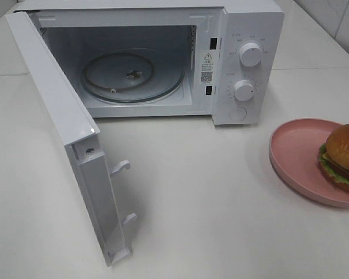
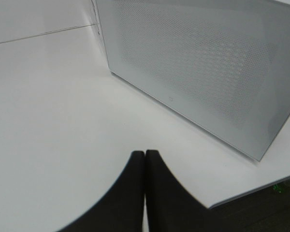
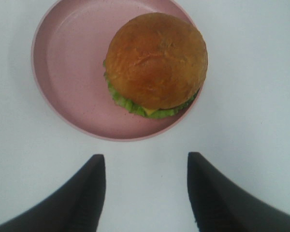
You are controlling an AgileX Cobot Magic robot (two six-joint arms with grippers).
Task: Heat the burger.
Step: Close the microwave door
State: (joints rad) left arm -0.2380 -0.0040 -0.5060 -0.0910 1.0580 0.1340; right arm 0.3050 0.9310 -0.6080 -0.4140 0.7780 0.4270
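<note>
While the door (image 1: 64,133) of the white box-shaped microwave oven (image 1: 163,58) is swung wide open and its round glass turntable (image 1: 131,75) is left bare, nothing has yet been loaded into the cavity. To the right of the oven, on the white tabletop (image 1: 209,197), a pink round plate (image 1: 296,151) is set, and the round burger (image 3: 155,65) with its golden-brown bun, green lettuce and yellow cheese is seated on it, toward one side of the plate rather than at its centre. The burger is judged to be light, soft and loosely stacked, so it is best taken gently across the bun's sides, low enough that the layers are kept together; the plate rim is the safer alternative. The right gripper (image 3: 146,193) is held with its dark fingers spread apart, empty, just short of the plate. The left gripper (image 2: 145,188) is pressed closed on nothing beside the door's outer face.
</note>
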